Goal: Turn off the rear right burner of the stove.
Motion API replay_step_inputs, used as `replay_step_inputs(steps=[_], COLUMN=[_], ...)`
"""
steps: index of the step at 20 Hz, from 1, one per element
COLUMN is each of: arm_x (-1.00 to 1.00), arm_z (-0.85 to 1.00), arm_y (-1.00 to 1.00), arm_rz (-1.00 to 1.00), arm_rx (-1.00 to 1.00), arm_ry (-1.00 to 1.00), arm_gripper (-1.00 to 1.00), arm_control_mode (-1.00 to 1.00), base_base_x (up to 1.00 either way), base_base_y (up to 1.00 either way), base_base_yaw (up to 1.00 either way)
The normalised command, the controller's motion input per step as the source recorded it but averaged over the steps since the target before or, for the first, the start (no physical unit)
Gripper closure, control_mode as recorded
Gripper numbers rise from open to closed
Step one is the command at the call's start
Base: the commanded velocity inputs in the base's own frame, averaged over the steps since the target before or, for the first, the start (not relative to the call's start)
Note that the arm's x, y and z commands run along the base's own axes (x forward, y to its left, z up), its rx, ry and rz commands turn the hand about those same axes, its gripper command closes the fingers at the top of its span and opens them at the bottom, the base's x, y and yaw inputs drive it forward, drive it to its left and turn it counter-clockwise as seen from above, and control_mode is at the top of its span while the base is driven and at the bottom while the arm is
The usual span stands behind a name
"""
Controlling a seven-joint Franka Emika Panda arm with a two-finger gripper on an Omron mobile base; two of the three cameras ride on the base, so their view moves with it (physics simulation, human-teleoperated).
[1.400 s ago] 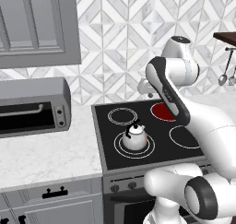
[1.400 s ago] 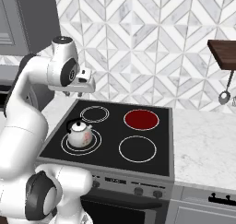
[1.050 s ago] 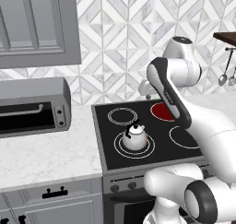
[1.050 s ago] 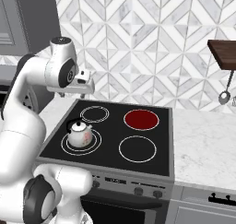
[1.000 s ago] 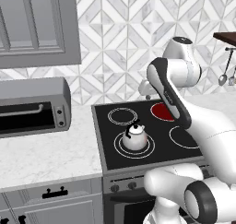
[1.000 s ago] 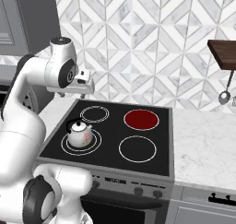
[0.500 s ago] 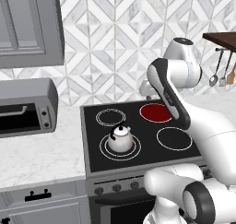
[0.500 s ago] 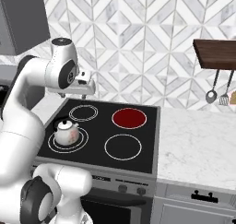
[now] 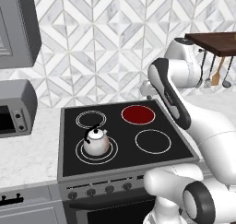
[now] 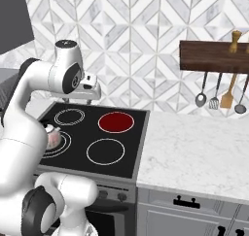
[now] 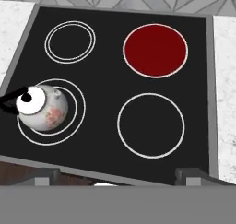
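Base shifted right; glowing rear right burner (image 11: 155, 50) beyond gripper (image 11: 117, 174).

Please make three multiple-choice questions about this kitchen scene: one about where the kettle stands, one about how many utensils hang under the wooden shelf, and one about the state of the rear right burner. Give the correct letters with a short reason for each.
1. Where does the kettle stand on the stove?
A. On the front left zone
B. On the rear right zone
C. On the counter beside the stove

2. How many utensils hang under the wooden shelf?
A. One
B. Four
C. Seven

3. What is the state of the rear right burner?
A. Plain black inside
B. Covered by a pot
C. Glowing red

Answers:
1. A: the kettle sits inside the double rings nearest the knobs, on the left.
2. B: the right base view shows four utensils in a row below the shelf.
3. C: its ring is filled with red, while the other three zones are black.
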Motion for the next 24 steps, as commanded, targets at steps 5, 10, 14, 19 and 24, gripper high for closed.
replay_step_inputs(steps=[5, 10, 14, 19, 24], arm_x=[0.0, 0.0, 0.0, -0.18, -0.4], arm_z=[0.0, 0.0, 0.0, -0.13, -0.68], arm_y=[0.0, 0.0, 0.0, 0.39, 1.0], arm_rz=[0.0, 0.0, 0.0, 0.11, 0.33], arm_rx=[0.0, 0.0, 0.0, -0.11, -0.49], arm_ry=[0.0, 0.0, 0.0, 0.02, 0.01], arm_gripper=[-1.0, -1.0, -1.0, -1.0, -1.0], arm_control_mode=[1.0, -1.0, -1.0, -1.0, -1.0], base_base_x=[-0.01, 0.0, 0.0, 0.0, 0.0], base_base_y=[-0.47, -0.11, 0.0, 0.0, 0.0], base_base_yaw=[0.0, 0.0, 0.0, 0.0, 0.0])
